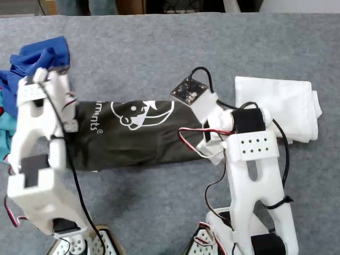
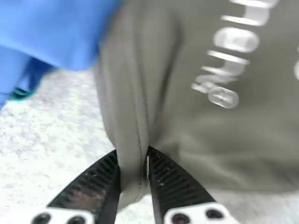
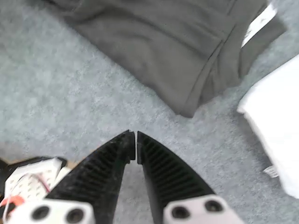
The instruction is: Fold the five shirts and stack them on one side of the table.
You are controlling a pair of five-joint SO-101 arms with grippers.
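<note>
Left gripper (image 2: 133,161) is clamped on a doubled-up fold at one end of the olive shirt (image 1: 133,141), cloth squeezed flat between the ribbed fingers (image 2: 173,182), so that end is held. Right gripper (image 3: 136,136) is pinched closed on nothing and hangs over bare table (image 3: 70,93), near the shirt's other corner but apart from it. Olive shirt lies as a long strip across the middle of the table, print up, between the two arms. White shirt (image 1: 279,106) is already folded and sits just beside the strip's end on the right arm's side. Blue shirt (image 1: 40,56) is bunched in a heap on the left arm's side, right up against the held end, with a bit of teal cloth (image 1: 5,133) beside it. My read is we're mid-fold on the olive one, one done, the rest waiting. What worries me is that only one end is gripped, so if left lifts and carries it over, the free end can drag or twist and the fold lands crooked. That bite also looks close to the edge, so it could slip out. And blue is close enough to snag and ride along, or a sloppy fold could shove the white one out of shape
</note>
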